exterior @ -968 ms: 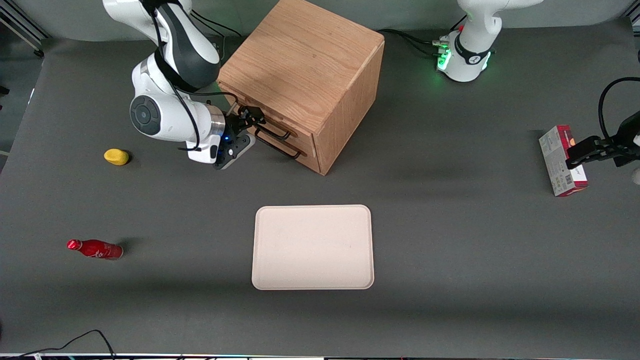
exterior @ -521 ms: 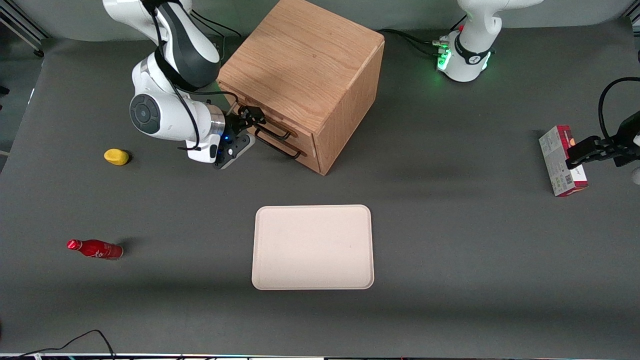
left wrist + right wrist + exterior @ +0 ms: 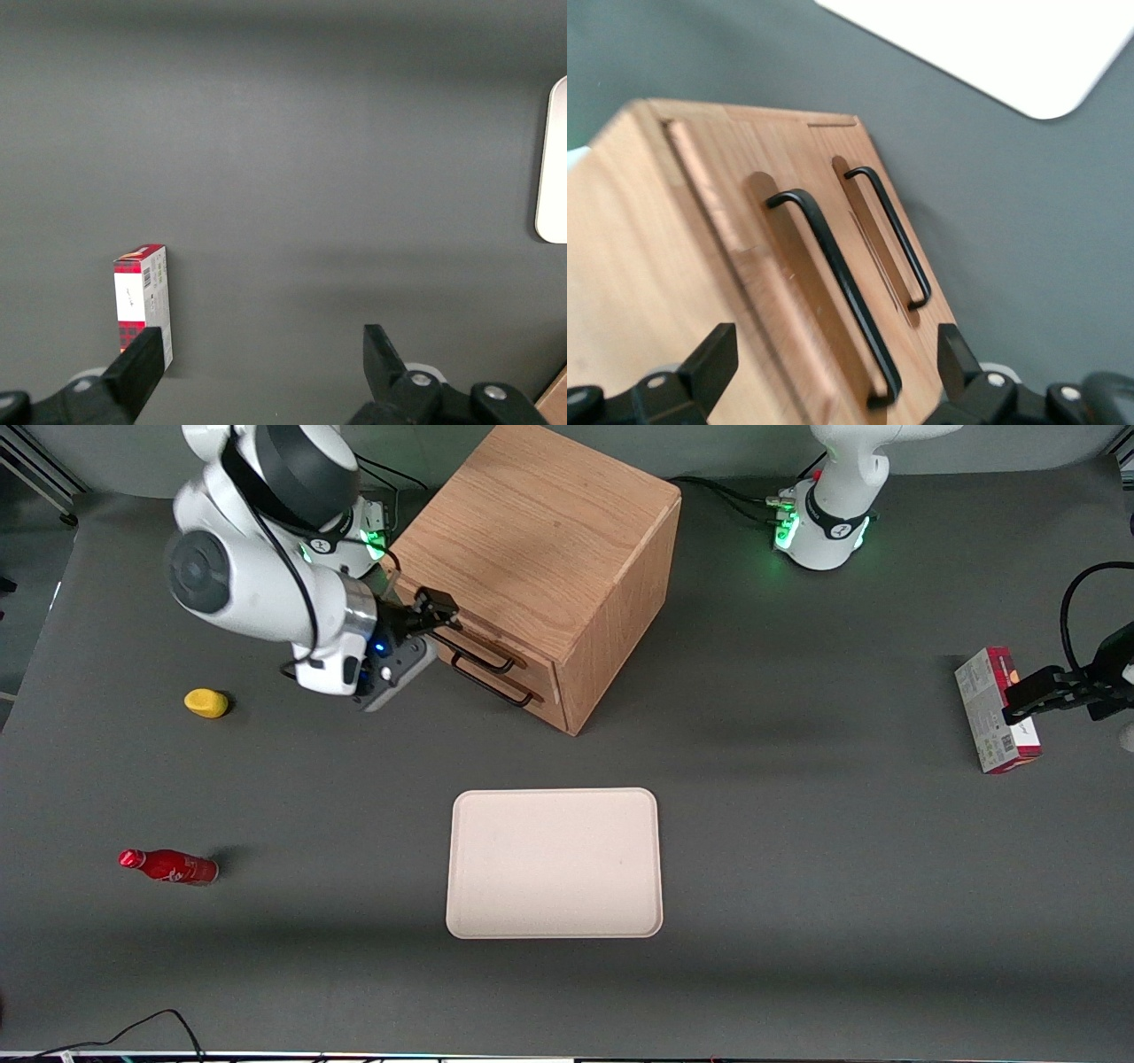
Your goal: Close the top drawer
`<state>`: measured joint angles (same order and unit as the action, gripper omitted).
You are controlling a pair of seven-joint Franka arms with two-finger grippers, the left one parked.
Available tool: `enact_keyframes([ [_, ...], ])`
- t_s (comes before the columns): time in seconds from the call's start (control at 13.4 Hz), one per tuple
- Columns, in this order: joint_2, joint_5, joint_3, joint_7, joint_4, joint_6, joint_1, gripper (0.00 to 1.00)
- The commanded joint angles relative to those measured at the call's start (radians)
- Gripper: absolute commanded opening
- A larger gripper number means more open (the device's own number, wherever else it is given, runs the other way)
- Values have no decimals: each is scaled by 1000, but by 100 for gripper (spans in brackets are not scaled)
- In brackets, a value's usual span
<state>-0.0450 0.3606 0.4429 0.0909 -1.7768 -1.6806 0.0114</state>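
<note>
The wooden cabinet [image 3: 532, 549] stands at the back of the table. Its top drawer [image 3: 496, 645] looks pushed in, about level with the cabinet front, with its thin black handle [image 3: 483, 661] above the lower drawer's handle [image 3: 494, 689]. My right gripper [image 3: 434, 614] is open and empty, just off the cabinet's upper front corner at the working arm's end, above the top handle. In the right wrist view the gripper [image 3: 834, 347] is spread wide, with the top drawer's handle [image 3: 833, 279] in front of it, untouched, and the lower handle [image 3: 890, 235] beside that.
A beige tray [image 3: 554, 862] lies nearer the front camera than the cabinet. A yellow object [image 3: 205, 702] and a red bottle [image 3: 168, 866] lie toward the working arm's end. A red box [image 3: 997, 708] lies toward the parked arm's end and also shows in the left wrist view [image 3: 142, 305].
My right arm has lifted and drawn back from the drawer front. The gripper has risen from the top handle to the cabinet's upper corner. The drawer has not visibly moved.
</note>
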Motion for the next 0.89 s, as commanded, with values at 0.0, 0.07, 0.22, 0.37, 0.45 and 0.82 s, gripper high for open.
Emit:
enact_keyframes([
  [0.0,55,-147,0,-237,166,149,-8,100],
  [0.07,97,-201,0,-302,186,200,-8,100],
  [0.22,198,-242,-36,-379,200,275,-14,100],
  [0.37,282,-313,-125,-382,201,330,-13,100],
  [0.45,304,-328,-172,-369,201,350,-13,100],
  [0.82,381,-344,-319,-361,38,291,-14,100],
])
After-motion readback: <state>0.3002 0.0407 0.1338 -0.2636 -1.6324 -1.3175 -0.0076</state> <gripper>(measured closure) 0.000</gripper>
